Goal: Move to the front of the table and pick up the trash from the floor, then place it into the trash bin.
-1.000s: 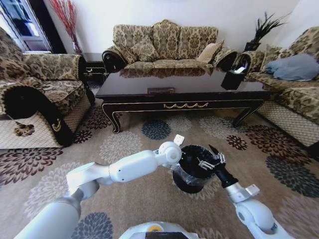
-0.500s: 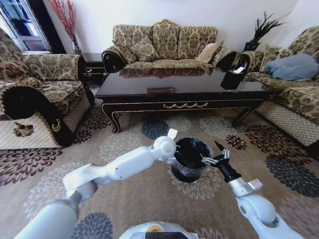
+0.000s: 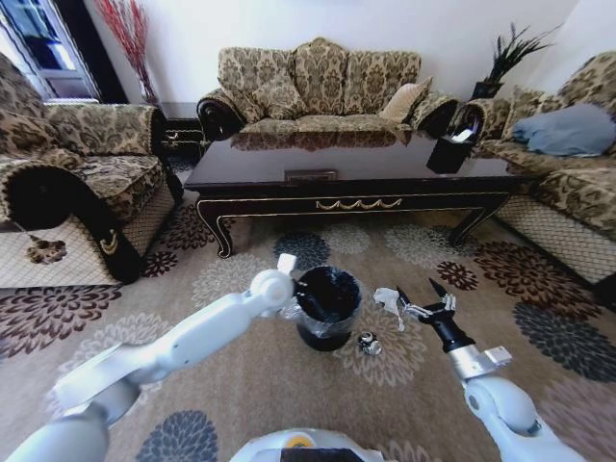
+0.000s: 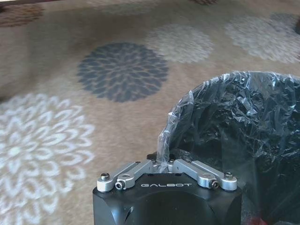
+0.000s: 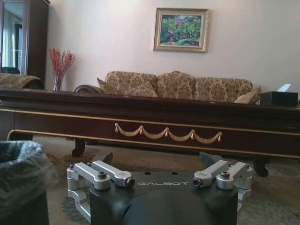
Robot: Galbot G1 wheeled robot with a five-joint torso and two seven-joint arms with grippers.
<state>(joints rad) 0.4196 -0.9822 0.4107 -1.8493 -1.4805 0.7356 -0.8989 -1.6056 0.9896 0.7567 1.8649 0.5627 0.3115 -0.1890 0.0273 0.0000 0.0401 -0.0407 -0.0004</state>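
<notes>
The black trash bin (image 3: pixel 327 306) with a clear liner stands on the patterned carpet in front of the long dark table (image 3: pixel 356 204). My left gripper (image 3: pixel 289 305) is at its left rim, shut on the bunched liner (image 4: pixel 164 154). Just right of the bin lie the trash pieces: a crumpled white tissue (image 3: pixel 387 298) and a small shiny round piece (image 3: pixel 367 343). My right gripper (image 3: pixel 422 300) hangs open beside the tissue, nothing between its fingers. In the right wrist view the right gripper (image 5: pixel 158 159) faces the table (image 5: pixel 164 123), with the bin (image 5: pixel 21 173) off to one side.
Sofas surround the table: one behind it (image 3: pixel 318 91), an armchair (image 3: pixel 87 183) at left, another sofa with a blue cushion (image 3: pixel 568 130) at right. A black tissue box (image 3: pixel 450 149) sits on the table's right end. Open carpet lies around the bin.
My left arm has pulled the bin to the left and a little farther from me. The tissue and the round piece now show on the carpet. The right gripper, earlier over the bin, is now beside it.
</notes>
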